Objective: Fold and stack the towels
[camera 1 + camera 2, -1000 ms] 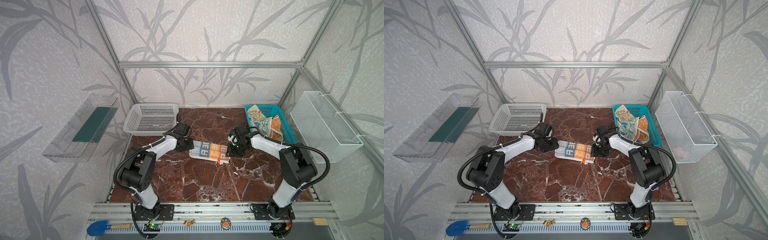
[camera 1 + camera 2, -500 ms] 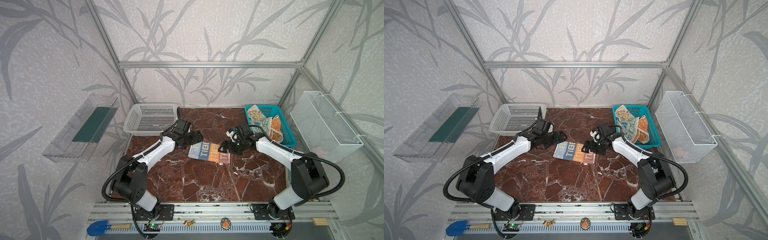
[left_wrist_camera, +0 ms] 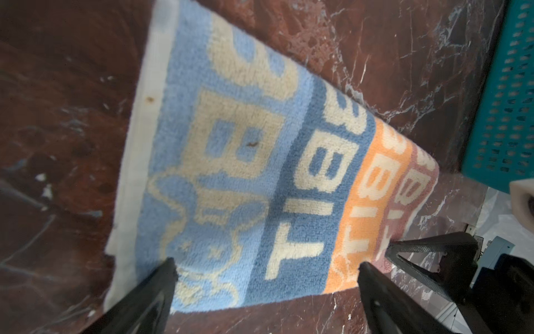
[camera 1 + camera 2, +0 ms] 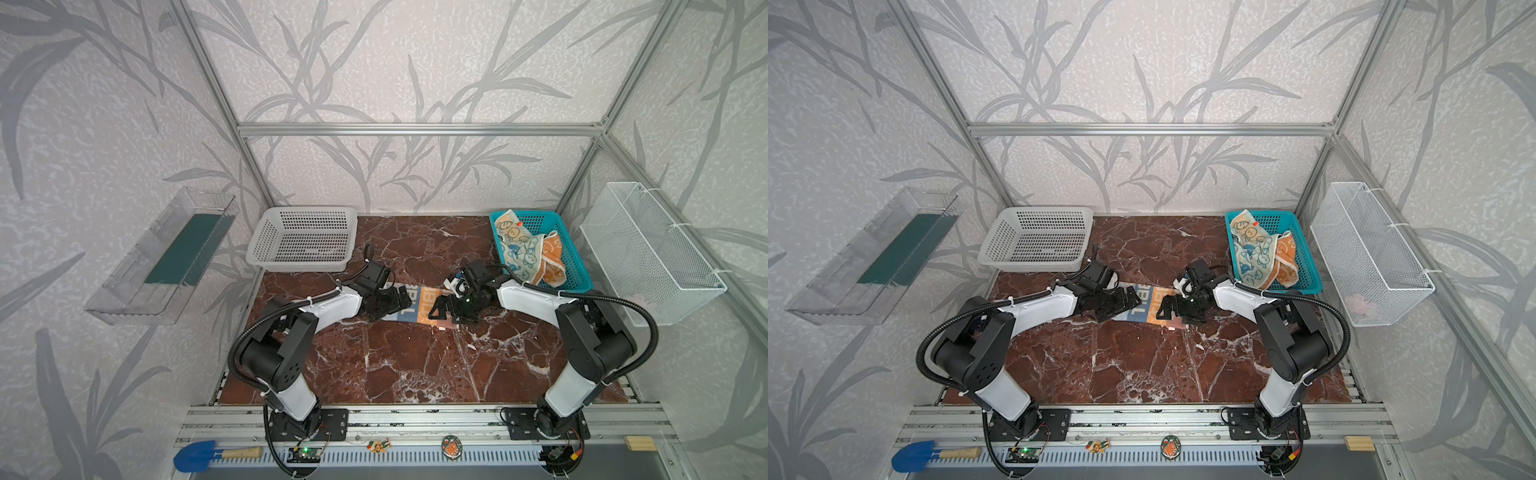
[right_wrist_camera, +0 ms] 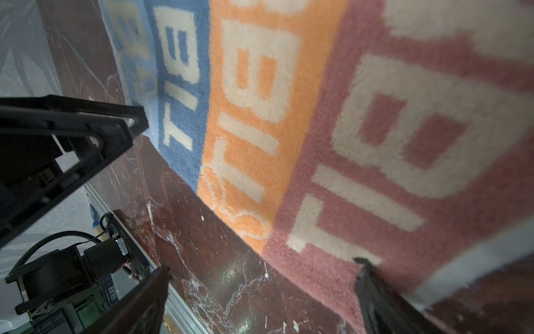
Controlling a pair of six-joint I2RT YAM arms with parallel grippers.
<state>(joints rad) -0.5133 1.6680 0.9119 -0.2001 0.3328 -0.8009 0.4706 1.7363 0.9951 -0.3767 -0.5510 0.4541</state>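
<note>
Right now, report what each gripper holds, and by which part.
Nothing is held. The left gripper and the right gripper are open, fingers spread over opposite ends of the striped towel lying on the table.

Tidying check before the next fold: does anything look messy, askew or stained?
The cream-and-blue towel and orange towel lie crumpled in the teal basket, spilling over its rim. The striped towel lies slanted and shows a brown speck near one edge.

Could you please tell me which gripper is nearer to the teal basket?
Right. The right gripper is over the end of the striped towel nearest the teal basket; the left gripper is over its opposite end, farther away.
</note>
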